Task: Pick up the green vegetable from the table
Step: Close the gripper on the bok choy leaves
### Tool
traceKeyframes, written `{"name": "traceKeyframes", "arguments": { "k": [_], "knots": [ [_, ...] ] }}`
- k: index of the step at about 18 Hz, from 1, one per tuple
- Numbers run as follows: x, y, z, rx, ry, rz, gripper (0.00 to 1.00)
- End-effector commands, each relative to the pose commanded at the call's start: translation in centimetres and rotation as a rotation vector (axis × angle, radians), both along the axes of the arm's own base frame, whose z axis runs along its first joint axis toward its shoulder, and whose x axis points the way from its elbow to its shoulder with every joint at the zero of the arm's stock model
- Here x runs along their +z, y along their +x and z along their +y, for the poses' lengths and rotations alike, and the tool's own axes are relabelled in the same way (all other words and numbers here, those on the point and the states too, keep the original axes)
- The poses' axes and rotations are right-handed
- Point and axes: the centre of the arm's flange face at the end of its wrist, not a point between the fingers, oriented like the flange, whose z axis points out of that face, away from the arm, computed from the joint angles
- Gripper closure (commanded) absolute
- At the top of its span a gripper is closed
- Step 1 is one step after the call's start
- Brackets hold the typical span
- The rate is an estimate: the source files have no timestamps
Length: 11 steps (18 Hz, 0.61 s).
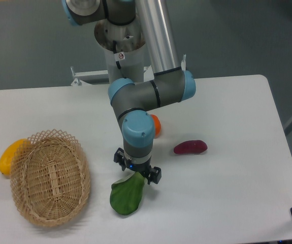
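Our claw (136, 170) poised over the green vegetable's (127, 195) stem end on the white desk (237, 127), grip state we cannot tell, wicker basket (49, 178) nearby

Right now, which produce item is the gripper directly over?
The green vegetable: the gripper sits over its stem end, hiding it. The orange is half hidden behind the arm, the purple vegetable lies off to the side, the yellow fruit beyond the basket.
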Motion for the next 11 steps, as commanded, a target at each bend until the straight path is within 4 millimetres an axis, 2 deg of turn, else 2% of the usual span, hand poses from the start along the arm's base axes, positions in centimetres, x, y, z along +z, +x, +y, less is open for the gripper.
{"name": "traceKeyframes", "arguments": {
  "k": [3,4,7,9,11],
  "knots": [
    [-0.5,0.0,0.2,-0.004,0.0,0.023,0.0],
    [-0.5,-0.1,0.3,0.008,0.003,0.022,0.08],
    [-1.0,-0.4,0.6,0.051,-0.007,0.028,0.43],
    [-0.3,-0.3,0.7,0.053,0.003,0.028,0.72],
    [0.1,-0.4,0.7,0.056,0.003,0.038,0.95]
  ]
}}
